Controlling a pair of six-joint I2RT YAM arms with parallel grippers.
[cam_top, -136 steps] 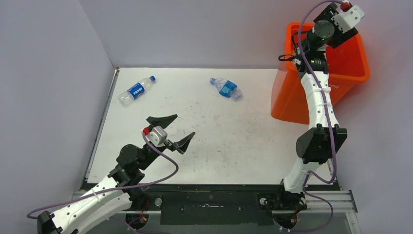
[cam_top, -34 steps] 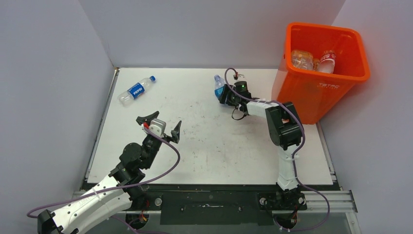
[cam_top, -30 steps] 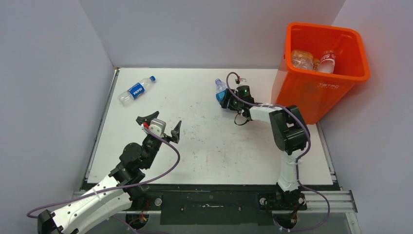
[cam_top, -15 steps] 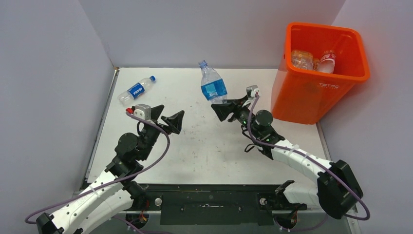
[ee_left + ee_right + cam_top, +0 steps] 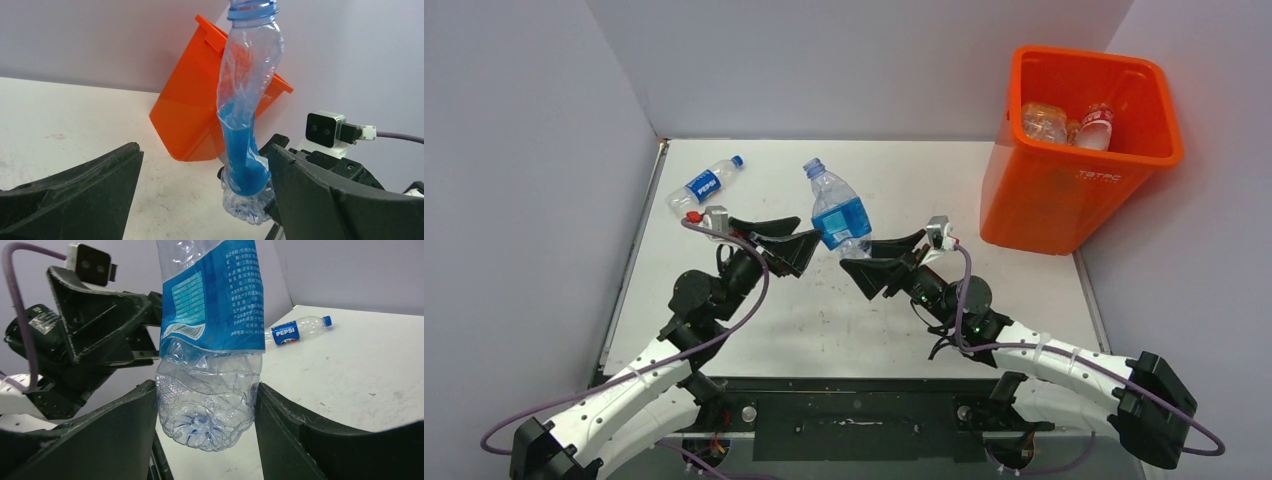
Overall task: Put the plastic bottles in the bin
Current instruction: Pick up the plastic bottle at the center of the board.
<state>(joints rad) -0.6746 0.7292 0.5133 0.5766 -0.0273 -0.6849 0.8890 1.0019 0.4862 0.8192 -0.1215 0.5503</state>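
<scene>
A crumpled clear bottle with a blue label and blue neck ring (image 5: 834, 215) hangs upright over the middle of the table. My right gripper (image 5: 881, 262) is shut on its base, and the fingers press both sides of it in the right wrist view (image 5: 205, 407). My left gripper (image 5: 786, 238) stands wide open just left of this bottle. In the left wrist view the bottle (image 5: 245, 125) shows ahead of the left gripper (image 5: 202, 155), close to its right finger. A Pepsi bottle (image 5: 706, 184) lies at the far left. The orange bin (image 5: 1064, 205) stands at the far right.
Inside the bin lie a clear bottle (image 5: 1044, 120) and a red-labelled one (image 5: 1096, 125). Grey walls close in the table's left side and back. The two arms face each other near the table's middle. The Pepsi bottle (image 5: 296, 330) also shows behind the held bottle.
My right arm lifted the blue-labelled bottle off the far table and carried it left and toward the near edge. My left gripper rose and swung toward it, staying open.
</scene>
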